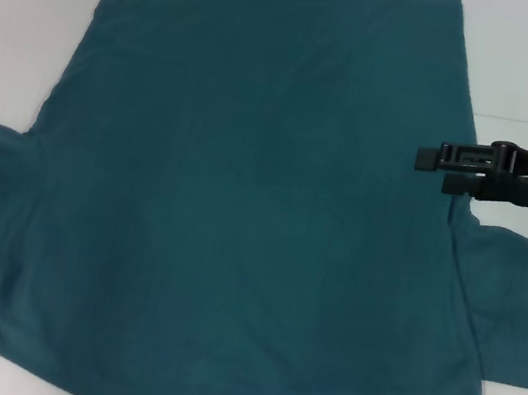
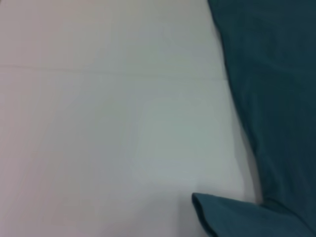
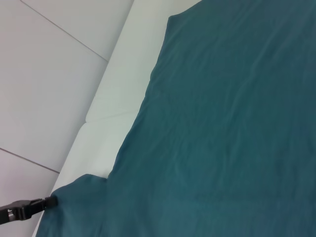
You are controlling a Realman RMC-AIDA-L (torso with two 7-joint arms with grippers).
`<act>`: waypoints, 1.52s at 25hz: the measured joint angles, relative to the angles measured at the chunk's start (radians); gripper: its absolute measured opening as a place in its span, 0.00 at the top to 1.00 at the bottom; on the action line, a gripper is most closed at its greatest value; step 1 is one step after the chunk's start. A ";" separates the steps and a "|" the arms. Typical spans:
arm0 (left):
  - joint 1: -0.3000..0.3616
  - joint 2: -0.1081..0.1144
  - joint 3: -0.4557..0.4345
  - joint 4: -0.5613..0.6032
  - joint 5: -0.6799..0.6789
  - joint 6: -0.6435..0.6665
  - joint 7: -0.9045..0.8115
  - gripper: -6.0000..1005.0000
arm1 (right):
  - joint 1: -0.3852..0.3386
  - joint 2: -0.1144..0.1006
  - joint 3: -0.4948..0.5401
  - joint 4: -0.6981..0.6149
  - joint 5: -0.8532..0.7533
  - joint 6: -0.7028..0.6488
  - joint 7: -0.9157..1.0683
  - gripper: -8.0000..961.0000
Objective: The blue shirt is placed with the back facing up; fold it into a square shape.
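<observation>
The blue shirt (image 1: 252, 206) lies spread flat on the white table, plain side up, with its hem at the far edge and a sleeve out to each side. My right gripper (image 1: 431, 167) reaches in from the right and hovers open over the shirt's right edge, just beyond the right sleeve (image 1: 504, 309). The right wrist view looks across the shirt (image 3: 222, 128) to the far sleeve, where my left gripper (image 3: 47, 202) sits at the sleeve's edge. It is outside the head view. The left wrist view shows the shirt's left edge (image 2: 271, 98) and a sleeve corner (image 2: 222, 215).
White table surface (image 1: 21, 15) borders the shirt on both sides. The table's edge and grey floor tiles (image 3: 44, 74) show in the right wrist view. The shirt's near edge runs out of the head view at the bottom.
</observation>
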 joint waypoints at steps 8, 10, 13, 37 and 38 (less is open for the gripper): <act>-0.023 -0.012 0.008 0.012 0.003 0.061 -0.041 0.99 | 0.000 0.000 -0.005 0.001 0.000 0.000 0.000 0.15; -0.042 -0.018 0.008 0.012 0.002 0.101 -0.067 0.99 | 0.000 0.000 -0.005 0.002 0.001 0.000 0.000 0.15; -0.076 -0.023 0.009 0.017 0.005 0.166 -0.109 0.99 | 0.002 0.000 -0.006 0.002 0.001 0.000 0.000 0.15; -0.261 -0.045 0.123 -0.122 0.007 0.160 -0.323 0.96 | 0.004 0.009 -0.009 0.002 -0.002 0.000 -0.002 0.16; -0.264 -0.048 0.123 -0.131 0.006 0.149 -0.323 0.95 | 0.004 0.009 -0.009 0.002 -0.002 0.000 -0.002 0.16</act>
